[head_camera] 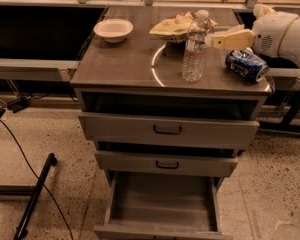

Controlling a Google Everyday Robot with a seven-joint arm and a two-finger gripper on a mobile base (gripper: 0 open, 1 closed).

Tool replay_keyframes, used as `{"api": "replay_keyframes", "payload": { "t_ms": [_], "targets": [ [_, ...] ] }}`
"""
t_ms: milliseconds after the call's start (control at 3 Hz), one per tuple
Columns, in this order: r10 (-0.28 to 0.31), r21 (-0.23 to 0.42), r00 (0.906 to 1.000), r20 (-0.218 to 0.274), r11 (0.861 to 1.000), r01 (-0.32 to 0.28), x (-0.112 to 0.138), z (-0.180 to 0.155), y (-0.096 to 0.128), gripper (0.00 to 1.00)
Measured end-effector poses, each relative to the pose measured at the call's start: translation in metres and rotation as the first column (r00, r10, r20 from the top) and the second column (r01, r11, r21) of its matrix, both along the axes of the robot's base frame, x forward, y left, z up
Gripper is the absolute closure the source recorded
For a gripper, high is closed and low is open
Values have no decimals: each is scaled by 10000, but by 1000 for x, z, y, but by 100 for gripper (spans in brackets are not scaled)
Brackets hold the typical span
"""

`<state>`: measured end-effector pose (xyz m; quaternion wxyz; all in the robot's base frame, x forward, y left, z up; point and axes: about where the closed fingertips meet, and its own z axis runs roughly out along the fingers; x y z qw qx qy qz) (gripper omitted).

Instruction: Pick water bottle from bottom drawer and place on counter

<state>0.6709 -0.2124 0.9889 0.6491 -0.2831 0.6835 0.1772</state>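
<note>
On my feed the arm [282,34] shows at the right edge as a fat, rounded white shell, smooth and glossy. A thin tan seam curves across it, and there is a small patch of dark perforations on its end cap. From that cap juts the gripper [220,40], pale cream-yellow and wedge-shaped, above the right part of the surface [125,64].

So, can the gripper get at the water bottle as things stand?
Probably yes. The gripper hovers close beside the water bottle, upright on the counter, with nothing between them; the blue can lies nearer the front edge, out of the way.
</note>
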Motion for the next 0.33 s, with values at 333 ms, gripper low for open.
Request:
{"api": "replay_keyframes", "payload": {
  "t_ms": [333],
  "targets": [
    [-12, -35, 10000, 31, 10000, 12, 0, 0, -1, 0]
  ]
}}
